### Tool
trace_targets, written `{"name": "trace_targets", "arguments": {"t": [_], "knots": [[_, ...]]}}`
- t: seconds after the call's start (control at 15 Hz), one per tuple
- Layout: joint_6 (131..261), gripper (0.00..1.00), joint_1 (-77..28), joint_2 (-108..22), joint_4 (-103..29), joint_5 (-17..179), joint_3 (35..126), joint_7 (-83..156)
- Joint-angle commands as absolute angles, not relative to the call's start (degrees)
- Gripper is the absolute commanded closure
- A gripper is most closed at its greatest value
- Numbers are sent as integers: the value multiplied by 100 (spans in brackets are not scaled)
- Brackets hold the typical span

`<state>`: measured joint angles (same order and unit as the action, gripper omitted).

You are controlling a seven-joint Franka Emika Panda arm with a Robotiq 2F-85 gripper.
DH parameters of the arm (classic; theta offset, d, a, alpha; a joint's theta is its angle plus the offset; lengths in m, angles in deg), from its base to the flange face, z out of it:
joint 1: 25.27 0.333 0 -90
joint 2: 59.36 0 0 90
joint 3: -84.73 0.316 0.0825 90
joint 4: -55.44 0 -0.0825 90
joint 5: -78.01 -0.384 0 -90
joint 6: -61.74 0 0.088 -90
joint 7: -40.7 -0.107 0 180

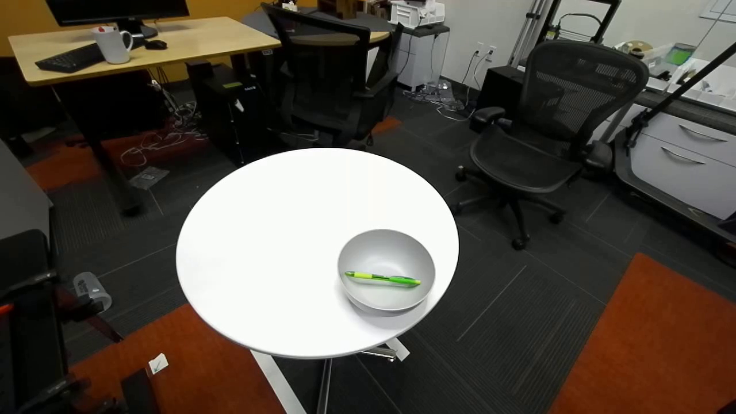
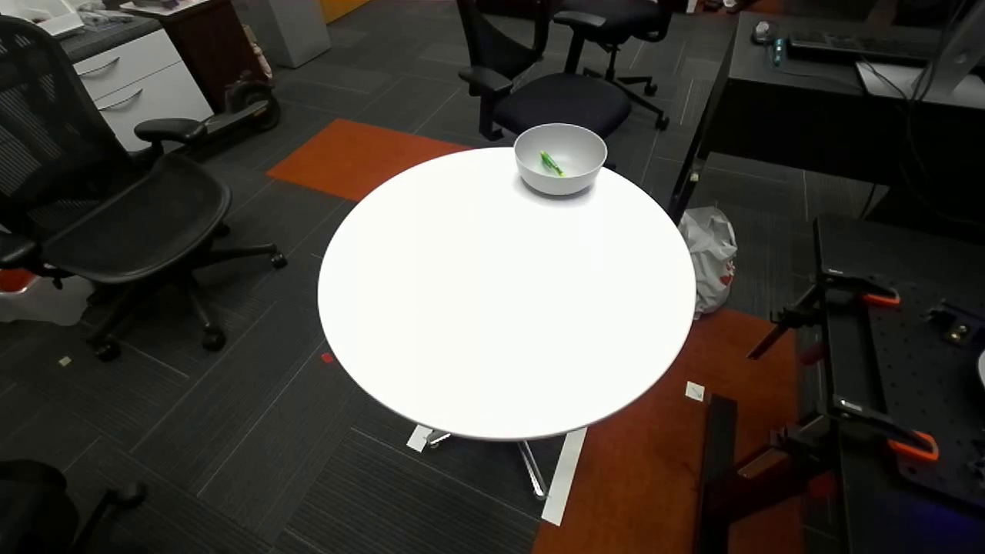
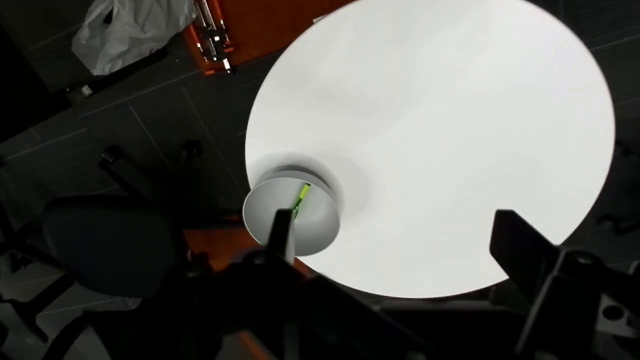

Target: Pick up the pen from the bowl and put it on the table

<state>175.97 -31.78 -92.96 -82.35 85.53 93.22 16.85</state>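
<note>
Note jaws spread wide apart in wrist view, holding nothing. Find green pen (image 1: 382,279) inside bowl (image 1: 386,252), near edge of desk (image 1: 276,247). Might shove bowl over edge by bumping its wall; might lose slim pen by closing off-centre.

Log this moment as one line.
pen: in bowl, ungrasped | bowl: on table, near edge | fingers: open, wide apart | placing: not yet done

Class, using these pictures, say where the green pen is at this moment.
In an exterior view, the pen lies inside the bowl, near the lower-right edge of the round white table.
</note>
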Motion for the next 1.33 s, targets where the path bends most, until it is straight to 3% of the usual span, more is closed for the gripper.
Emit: {"name": "trace_targets", "arguments": {"t": [0.0, 0.8, 1.27], "knots": [[18123, 0, -3524, -8343, -7965, 9006, 9110, 1520], [19960, 0, -3552, -5253, -6909, 9215, 8110, 703], [20381, 0, -3334, -3838, -6141, 8719, 7537, 613]]}}
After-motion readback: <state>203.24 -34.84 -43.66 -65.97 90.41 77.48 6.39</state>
